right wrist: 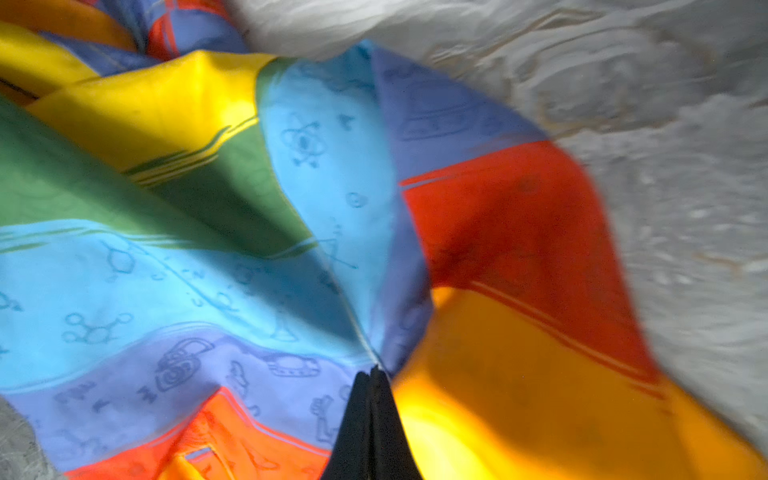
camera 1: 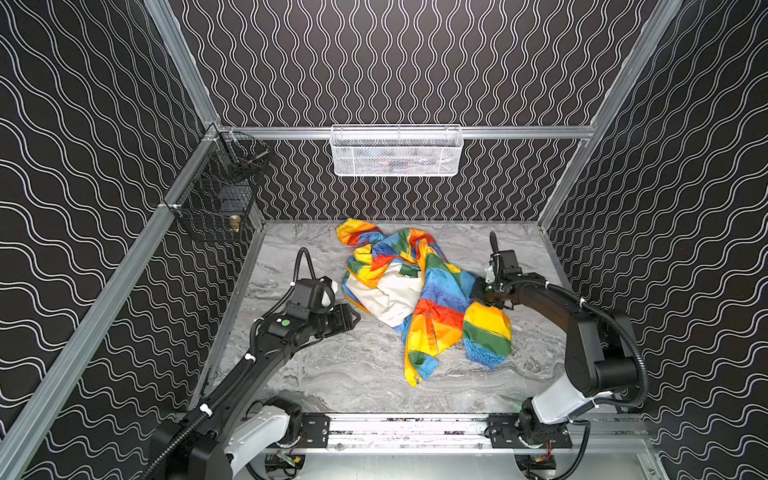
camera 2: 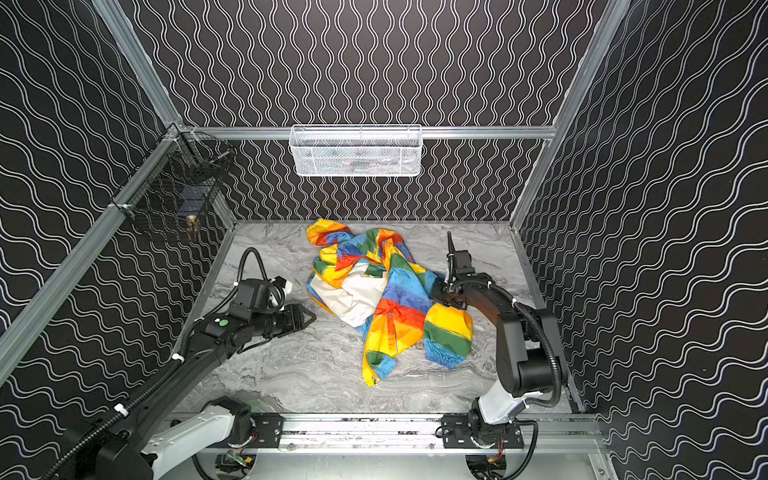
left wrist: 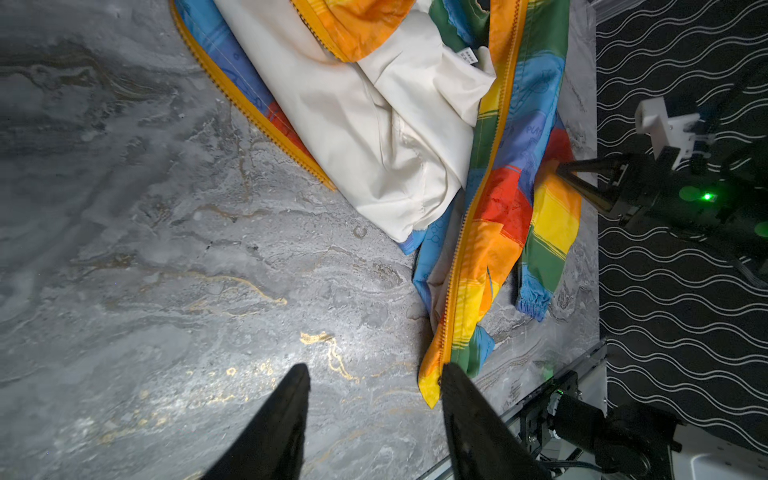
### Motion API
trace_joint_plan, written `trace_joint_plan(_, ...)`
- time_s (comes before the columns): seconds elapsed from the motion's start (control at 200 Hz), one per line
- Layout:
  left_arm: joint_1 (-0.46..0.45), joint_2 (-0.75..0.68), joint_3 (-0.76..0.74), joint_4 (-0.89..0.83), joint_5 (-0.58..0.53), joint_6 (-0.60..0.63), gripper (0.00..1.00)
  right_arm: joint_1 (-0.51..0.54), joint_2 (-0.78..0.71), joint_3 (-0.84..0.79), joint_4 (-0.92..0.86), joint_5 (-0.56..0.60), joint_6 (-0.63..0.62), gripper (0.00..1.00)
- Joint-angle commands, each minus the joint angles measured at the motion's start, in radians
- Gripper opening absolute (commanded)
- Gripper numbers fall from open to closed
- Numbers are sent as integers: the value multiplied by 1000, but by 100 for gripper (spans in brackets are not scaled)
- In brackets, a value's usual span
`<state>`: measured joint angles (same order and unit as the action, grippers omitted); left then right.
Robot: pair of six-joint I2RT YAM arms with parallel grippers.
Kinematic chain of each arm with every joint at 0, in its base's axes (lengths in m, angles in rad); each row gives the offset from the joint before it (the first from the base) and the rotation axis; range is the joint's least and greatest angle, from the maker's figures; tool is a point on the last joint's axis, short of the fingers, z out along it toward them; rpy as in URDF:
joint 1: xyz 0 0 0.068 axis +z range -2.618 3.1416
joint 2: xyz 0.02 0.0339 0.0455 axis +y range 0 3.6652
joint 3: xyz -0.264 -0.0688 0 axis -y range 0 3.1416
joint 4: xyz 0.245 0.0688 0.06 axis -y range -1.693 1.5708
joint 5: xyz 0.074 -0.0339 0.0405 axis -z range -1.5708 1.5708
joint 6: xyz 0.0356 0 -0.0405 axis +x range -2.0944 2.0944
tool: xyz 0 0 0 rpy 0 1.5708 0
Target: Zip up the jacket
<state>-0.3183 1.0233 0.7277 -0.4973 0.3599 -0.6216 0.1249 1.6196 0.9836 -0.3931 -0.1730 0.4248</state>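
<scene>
2 black arms [camera 1: 266, 353], white base shells [camera 1: 259, 428], ribbed black cables [camera 1: 644, 374], green status lights [camera 1: 285, 322]

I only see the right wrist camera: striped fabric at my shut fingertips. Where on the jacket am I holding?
Observer: The right gripper pinches the jacket at its right edge, beside the sleeve, away from the zipper.
Operator: Is the front zipped?
Observer: No. It lies open, with white lining showing between the two orange zipper bands.
Operator: And the left gripper?
Observer: The left gripper is open and empty, above the table to the left of the jacket.
</scene>
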Motion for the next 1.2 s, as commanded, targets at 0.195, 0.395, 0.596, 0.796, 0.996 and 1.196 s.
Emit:
trace_joint_plan(0.195,88,64,32,-24,51,53,55,-56,1,79,-118,89,-53,0)
trace_joint_plan(0.395,162,179,55,-1,75,68,59,-55,-50,137,-168,80,-46,30)
trace_joint_plan(0.596,253,346,85,124,131,42,60,61,-163,131,-156,35,15,59)
trace_joint_plan(0.796,303,555,149,265,149,-1,60,302,-159,143,-168,119,94,68)
trace_joint_plan(0.996,315,719,216,404,199,-62,60,434,-125,137,-56,44,194,63)
trace_joint_plan(1.196,314,829,275,459,237,-75,60,477,13,232,79,-57,299,55)
